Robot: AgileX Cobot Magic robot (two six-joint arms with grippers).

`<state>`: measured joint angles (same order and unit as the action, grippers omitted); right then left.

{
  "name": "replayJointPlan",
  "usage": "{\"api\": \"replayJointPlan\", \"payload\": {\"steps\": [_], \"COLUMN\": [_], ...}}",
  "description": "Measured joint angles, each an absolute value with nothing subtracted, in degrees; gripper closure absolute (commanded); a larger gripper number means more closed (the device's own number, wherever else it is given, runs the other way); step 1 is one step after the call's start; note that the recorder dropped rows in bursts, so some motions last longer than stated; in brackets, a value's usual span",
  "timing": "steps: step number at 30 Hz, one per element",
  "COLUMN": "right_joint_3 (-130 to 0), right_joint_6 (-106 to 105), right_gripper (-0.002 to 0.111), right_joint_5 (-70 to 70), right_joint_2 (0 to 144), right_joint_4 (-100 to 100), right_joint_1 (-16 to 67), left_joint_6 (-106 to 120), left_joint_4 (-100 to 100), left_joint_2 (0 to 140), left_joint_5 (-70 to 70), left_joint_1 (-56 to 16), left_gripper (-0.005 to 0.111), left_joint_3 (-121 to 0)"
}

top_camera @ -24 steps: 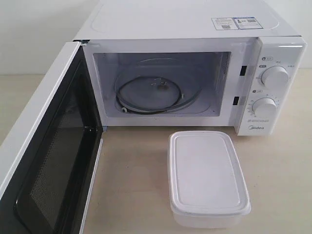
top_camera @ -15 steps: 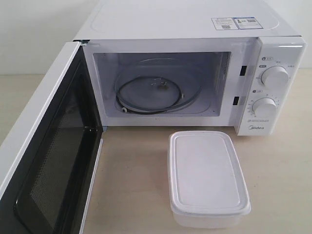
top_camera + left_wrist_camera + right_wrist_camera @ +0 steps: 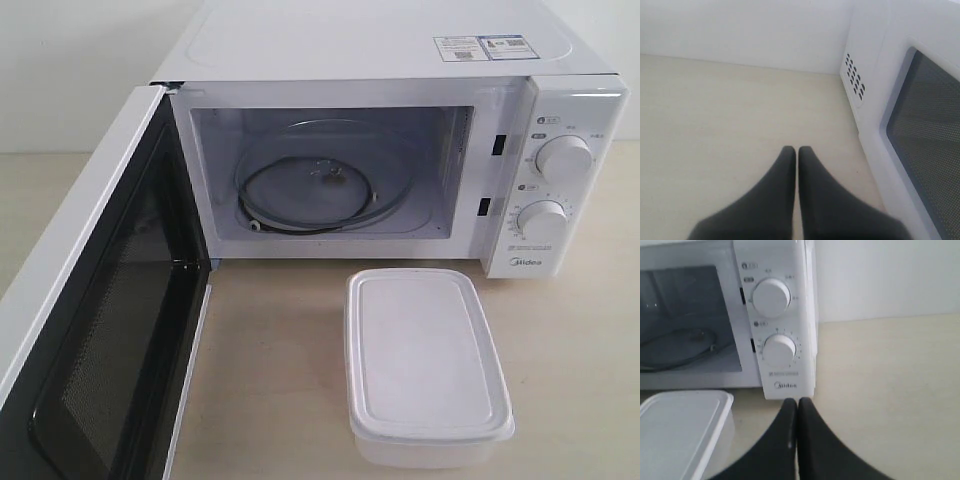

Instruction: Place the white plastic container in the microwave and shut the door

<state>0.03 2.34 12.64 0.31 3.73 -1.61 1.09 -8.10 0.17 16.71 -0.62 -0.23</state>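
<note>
The white plastic container (image 3: 425, 365) sits lidded on the table, in front of the microwave (image 3: 380, 60) and below its dial panel. The door (image 3: 110, 310) is swung wide open at the left, its dark mesh window facing inward. Inside the cavity lies the glass turntable (image 3: 325, 180). Neither gripper shows in the exterior view. My left gripper (image 3: 797, 151) is shut and empty above bare table, beside the door (image 3: 922, 125). My right gripper (image 3: 797, 402) is shut and empty, in the air well back from the microwave (image 3: 777, 320), with the container (image 3: 677, 430) off to one side.
Two round dials (image 3: 562, 157) stand on the microwave's right panel. A pale wall runs behind the table (image 3: 270, 370). Vent holes (image 3: 854, 77) mark the microwave's side in the left wrist view.
</note>
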Motion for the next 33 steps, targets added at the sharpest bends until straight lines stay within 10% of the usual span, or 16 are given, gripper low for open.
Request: {"api": "replayJointPlan", "payload": {"steps": [11,33], "right_joint_3": [-0.1,-17.6], "right_joint_6": [2.6,-0.9], "right_gripper": [0.109,0.109], "right_joint_5": [-21.0,-23.6], "right_joint_2": [0.2,35.0], "right_joint_4": [4.4,4.7], "right_joint_1": [-1.6,-1.6], "left_joint_6": [1.1,1.1], "left_joint_4": [-8.1,-8.1], "left_joint_2": [0.2,0.2], "left_joint_5": [16.7,16.7], "left_joint_1": [-0.6,-0.6], "left_gripper": [0.102,0.102], "left_joint_3": [-0.2,-0.2]}}
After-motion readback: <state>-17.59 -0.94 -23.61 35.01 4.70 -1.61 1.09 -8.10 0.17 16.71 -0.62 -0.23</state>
